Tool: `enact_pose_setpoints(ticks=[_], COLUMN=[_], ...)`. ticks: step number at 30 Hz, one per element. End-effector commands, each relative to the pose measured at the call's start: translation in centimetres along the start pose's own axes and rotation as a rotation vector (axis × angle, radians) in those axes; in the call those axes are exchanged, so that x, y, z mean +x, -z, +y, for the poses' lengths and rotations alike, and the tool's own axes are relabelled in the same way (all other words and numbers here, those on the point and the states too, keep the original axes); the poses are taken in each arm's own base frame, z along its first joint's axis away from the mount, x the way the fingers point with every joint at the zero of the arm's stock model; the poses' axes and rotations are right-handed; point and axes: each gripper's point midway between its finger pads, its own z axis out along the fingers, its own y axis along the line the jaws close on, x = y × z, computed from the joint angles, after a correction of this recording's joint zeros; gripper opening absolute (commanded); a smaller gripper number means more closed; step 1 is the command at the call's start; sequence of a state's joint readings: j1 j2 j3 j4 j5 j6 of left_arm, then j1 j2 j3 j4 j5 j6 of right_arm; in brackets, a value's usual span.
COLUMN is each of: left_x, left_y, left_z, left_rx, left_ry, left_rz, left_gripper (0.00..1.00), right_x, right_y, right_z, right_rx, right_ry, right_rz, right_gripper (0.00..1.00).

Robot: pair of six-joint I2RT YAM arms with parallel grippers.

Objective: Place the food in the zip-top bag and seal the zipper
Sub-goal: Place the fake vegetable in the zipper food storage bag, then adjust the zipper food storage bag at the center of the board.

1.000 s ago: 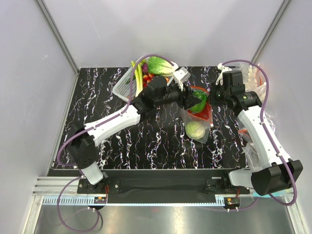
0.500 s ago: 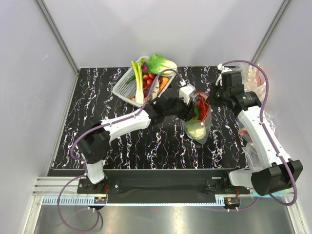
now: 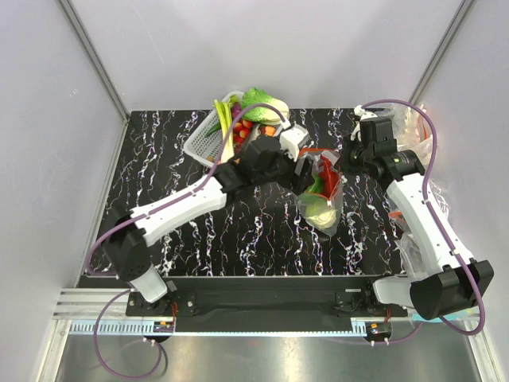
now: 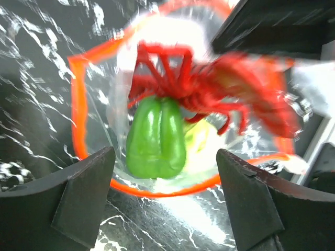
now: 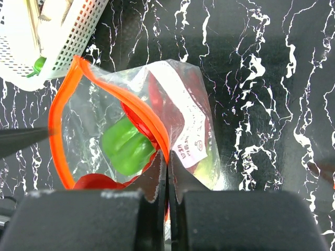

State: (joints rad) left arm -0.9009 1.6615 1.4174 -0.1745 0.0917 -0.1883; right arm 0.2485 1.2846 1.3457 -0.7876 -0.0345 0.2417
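Centre-right, clear plastic zip-top bag [image 3: 331, 200] looks limp, slick: right jaws pinch its stiffer red-orange zipper strip [image 5: 51, 130], the sensible hold; left jaws spread, prob. empty.

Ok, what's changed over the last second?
The left gripper released the green pepper into the zip-top bag, opened, and backed slightly away from its mouth. Unchanged: the right gripper pinching the zipper, holding the mouth open; lobster and cabbage inside.

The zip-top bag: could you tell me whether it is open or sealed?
Open: its zipper gapes in a wide loop, the lobster and a green pepper showing through.
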Motion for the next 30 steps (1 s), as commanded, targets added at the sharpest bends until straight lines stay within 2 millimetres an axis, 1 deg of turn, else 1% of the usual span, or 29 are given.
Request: enact_pose_setpoints(ticks=[1, 3, 4, 5, 8, 9, 11, 12, 13, 14, 15, 16, 17, 18, 19, 20, 21, 22, 23, 24, 25, 26, 27, 28, 29, 30], left_x=[-6.1, -5.7, -5.3, -4.6, -3.1, -2.4, -2.3, -2.2, -1.2, -1.7, -1.0, -1.0, -1.8, -1.9, -2.3, -2.8, -4.1, -4.8, -5.2, -6.7, -7.2, -7.3, -8.4, -8.5, -8.4, -9.1], left_y=[4.9, 5.5, 5.5, 5.5, 4.3, 3.5, 2.7, 1.8, 1.1, 0.7, -0.4, -0.8, -1.0, -1.6, -1.8, -1.7, -1.1, -0.5, 0.2, 1.6, 2.3, 3.2, 4.5, 5.2, 5.7, 7.0], left_z=[-0.9, -0.1, 0.1, 1.3, 2.5, 3.0, 3.6, 3.9, 4.3, 4.4, 4.8, 4.7, 4.4, 3.8, 3.5, 3.2, 2.6, 2.4, 2.3, 2.0, 1.7, 1.6, 0.9, 0.6, 0.1, -0.9], left_rx=[-0.023, -0.066, -0.073, -0.125, -0.157, -0.159, -0.161, -0.146, -0.154, -0.152, -0.154, -0.141, -0.120, -0.082, -0.061, -0.047, -0.023, -0.021, -0.022, -0.024, -0.019, -0.019, 0.001, 0.014, 0.030, 0.074], left_ry=[-0.001, 0.030, 0.043, 0.063, 0.128, 0.158, 0.184, 0.206, 0.214, 0.219, 0.230, 0.234, 0.235, 0.238, 0.233, 0.230, 0.219, 0.214, 0.209, 0.196, 0.191, 0.189, 0.185, 0.186, 0.190, 0.194], left_rz=[-0.134, -0.116, -0.099, -0.074, -0.025, -0.005, 0.004, 0.018, 0.046, 0.047, 0.072, 0.077, 0.064, 0.064, 0.060, 0.056, 0.036, 0.024, 0.020, -0.016, -0.024, -0.015, -0.034, -0.033, -0.028, -0.045], left_gripper=[0.85, 0.86, 0.86, 0.86, 0.86, 0.86, 0.85, 0.84, 0.84, 0.81, 0.79, 0.75, 0.67, 0.60, 0.50, 0.39, 0.18, 0.10, 0.01, 0.00, 0.00, 0.00, 0.00, 0.00, 0.00, 0.00], right_x=[-1.1, -1.1, -1.1, -1.3, -1.4, -1.4, -1.4, -1.2, -1.3, -1.2, -1.1, -1.0, -0.9, -0.8, -0.6, -0.6, -0.4, -0.4, -0.8, -0.8, -0.9, -1.1, -1.2, -1.5, -1.3, -0.8], right_y=[0.4, 0.4, 0.5, 0.6, 0.7, 0.7, 0.8, 0.8, 1.0, 1.0, 1.1, 1.1, 1.3, 1.4, 1.5, 1.8, 2.2, 2.6, 3.5, 4.1, 4.8, 5.9, 6.3, 7.1, 7.3, 7.6], right_z=[0.0, 0.1, 0.2, 0.3, 0.4, 0.5, 0.6, 0.7, 0.7, 0.8, 0.9, 1.0, 1.1, 1.2, 1.6, 1.7, 2.0, 2.1, 2.4, 2.6, 3.0, 3.4, 3.7, 4.7, 5.1, 5.2], right_rx=[0.005, 0.000, -0.003, -0.006, -0.009, -0.017, -0.022, -0.024, -0.028, -0.030, -0.037, -0.043, -0.051, -0.058, -0.075, -0.083, -0.097, -0.103, -0.117, -0.126, -0.139, -0.152, -0.157, -0.178, -0.179, -0.160], right_ry=[-0.009, -0.009, -0.008, -0.012, -0.015, -0.016, -0.019, -0.023, -0.023, -0.028, -0.029, -0.029, -0.029, -0.030, -0.029, -0.031, -0.037, -0.038, -0.040, -0.051, -0.052, -0.057, -0.056, -0.041, -0.036, -0.036], right_rz=[-0.055, -0.056, -0.056, -0.062, -0.067, -0.063, -0.063, -0.058, -0.060, -0.056, -0.052, -0.050, -0.047, -0.042, -0.033, -0.035, -0.030, -0.032, -0.051, -0.050, -0.053, -0.057, -0.056, -0.061, -0.048, -0.033], right_gripper=[0.00, 0.00, 0.00, 0.00, 0.00, 0.00, 0.00, 0.00, 0.00, 0.00, 0.00, 0.00, 0.00, 0.00, 0.00, 0.00, 0.00, 0.00, 0.00, 0.00, 0.00, 0.00, 0.00, 0.00, 0.00, 0.00])
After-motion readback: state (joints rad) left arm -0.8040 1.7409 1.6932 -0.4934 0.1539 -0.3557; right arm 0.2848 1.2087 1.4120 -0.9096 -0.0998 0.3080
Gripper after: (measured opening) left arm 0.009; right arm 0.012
